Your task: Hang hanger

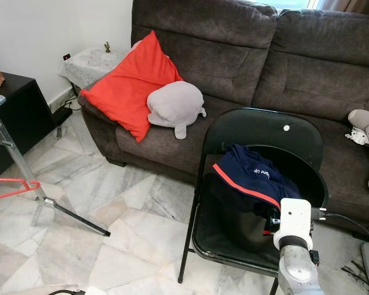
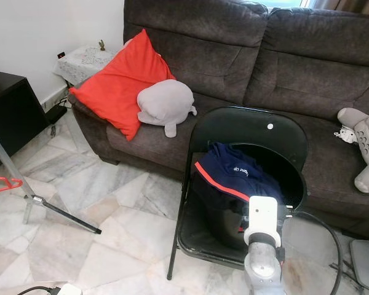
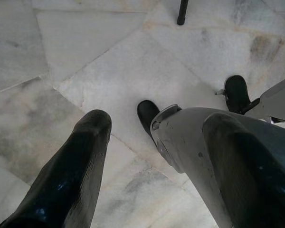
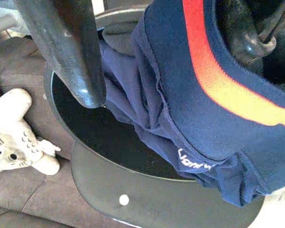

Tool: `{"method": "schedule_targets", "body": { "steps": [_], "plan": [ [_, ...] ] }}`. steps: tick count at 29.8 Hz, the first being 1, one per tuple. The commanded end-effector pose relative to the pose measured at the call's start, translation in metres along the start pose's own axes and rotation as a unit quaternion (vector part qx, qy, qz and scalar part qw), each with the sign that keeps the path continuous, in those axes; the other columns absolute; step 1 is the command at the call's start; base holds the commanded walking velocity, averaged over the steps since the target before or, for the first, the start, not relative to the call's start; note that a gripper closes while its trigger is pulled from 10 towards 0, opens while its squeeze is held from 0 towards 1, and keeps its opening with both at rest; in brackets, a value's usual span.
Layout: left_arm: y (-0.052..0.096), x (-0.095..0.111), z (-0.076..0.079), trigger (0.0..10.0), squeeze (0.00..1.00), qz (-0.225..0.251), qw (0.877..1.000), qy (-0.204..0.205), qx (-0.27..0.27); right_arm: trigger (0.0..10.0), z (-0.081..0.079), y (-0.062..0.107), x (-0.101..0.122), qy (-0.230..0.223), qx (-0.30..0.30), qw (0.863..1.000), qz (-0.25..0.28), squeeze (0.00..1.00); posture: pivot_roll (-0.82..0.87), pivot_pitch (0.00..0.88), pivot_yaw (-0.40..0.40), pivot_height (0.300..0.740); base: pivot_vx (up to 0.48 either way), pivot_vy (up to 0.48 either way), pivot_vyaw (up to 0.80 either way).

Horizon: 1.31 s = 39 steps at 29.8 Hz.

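Sofa (image 1: 246, 67) fills the upper frame with a red cushion (image 1: 132, 86) at upper left, and below it at centre right a black folding chair (image 1: 264, 132) carries a navy garment (image 1: 249, 178); the right gripper (image 4: 152, 52) reaches into it, its fingers spread around the cloth without a firm pinch, while the left gripper (image 3: 161, 161) hangs released over the marble floor (image 1: 111, 233). Judging by this, the pickup step is in hand, and next the right gripper must clench, lift, then carry toward the rack stand (image 1: 15, 160) at far left, where a red hanger (image 1: 12, 187) already shows
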<state>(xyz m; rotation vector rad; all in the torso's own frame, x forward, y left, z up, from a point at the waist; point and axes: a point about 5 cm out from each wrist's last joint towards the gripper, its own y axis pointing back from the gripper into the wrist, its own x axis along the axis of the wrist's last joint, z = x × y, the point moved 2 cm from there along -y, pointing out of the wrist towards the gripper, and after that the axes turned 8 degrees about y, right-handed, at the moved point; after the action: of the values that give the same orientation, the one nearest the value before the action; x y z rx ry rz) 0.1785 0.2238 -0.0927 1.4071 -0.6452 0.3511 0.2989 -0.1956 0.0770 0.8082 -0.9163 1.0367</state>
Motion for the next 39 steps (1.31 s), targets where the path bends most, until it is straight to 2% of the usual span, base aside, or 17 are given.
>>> {"method": "schedule_targets", "body": {
  "steps": [1, 5, 8, 11, 12, 13, 14, 39],
  "plan": [
    [0.002, -0.007, -0.001, 10.0, 0.00, -0.016, 1.000, -0.004, -0.004, 10.0, 0.001, -0.001, -0.002, 0.006, -0.003, 1.000, -0.002, 0.00, 0.00, 0.101, -0.029, 0.740, 0.000, 0.000, 0.00],
    [0.002, -0.007, -0.001, 10.0, 0.00, -0.016, 1.000, -0.004, -0.004, 10.0, -0.002, -0.006, -0.001, 0.003, 0.008, 1.000, -0.008, 0.00, 0.00, 0.102, -0.027, 0.740, 0.000, 0.000, 0.00],
    [0.002, -0.007, -0.001, 10.0, 0.00, -0.017, 1.000, -0.005, -0.004, 10.0, -0.008, -0.009, 0.001, -0.035, 0.018, 0.999, -0.015, 0.00, 0.00, 0.101, -0.027, 0.740, 0.000, 0.000, 0.00],
    [0.002, -0.007, -0.001, 10.0, 0.00, -0.017, 1.000, -0.005, -0.004, 10.0, -0.010, -0.011, 0.003, -0.052, 0.020, 0.998, -0.015, 0.00, 0.00, 0.100, -0.027, 0.740, 0.000, 0.000, 0.00],
    [0.002, -0.007, -0.001, 10.0, 0.00, -0.017, 1.000, -0.005, -0.004, 9.4, -0.011, -0.012, 0.004, -0.052, 0.022, 0.998, -0.014, 0.00, 0.00, 0.099, -0.027, 0.740, 0.000, 0.000, 0.00],
    [0.002, -0.007, -0.001, 10.0, 0.00, -0.017, 1.000, -0.005, -0.004, 2.3, -0.011, -0.012, 0.004, -0.051, 0.022, 0.998, -0.013, 0.00, 0.00, 0.099, -0.027, 0.740, 0.000, 0.000, 0.00],
    [0.002, -0.007, -0.001, 10.0, 0.00, -0.016, 1.000, -0.005, -0.004, 0.0, -0.012, -0.012, 0.004, -0.052, 0.024, 0.998, -0.012, 0.00, 0.00, 0.099, -0.027, 0.740, 0.000, 0.000, 0.00],
    [0.003, -0.009, -0.001, 10.0, 0.00, -0.019, 1.000, -0.010, -0.005, 0.0, -0.016, -0.012, 0.003, -0.038, 0.027, 0.999, -0.007, 0.00, 0.00, 0.081, -0.022, 0.740, 0.000, 0.000, 0.00]
  ]
}}
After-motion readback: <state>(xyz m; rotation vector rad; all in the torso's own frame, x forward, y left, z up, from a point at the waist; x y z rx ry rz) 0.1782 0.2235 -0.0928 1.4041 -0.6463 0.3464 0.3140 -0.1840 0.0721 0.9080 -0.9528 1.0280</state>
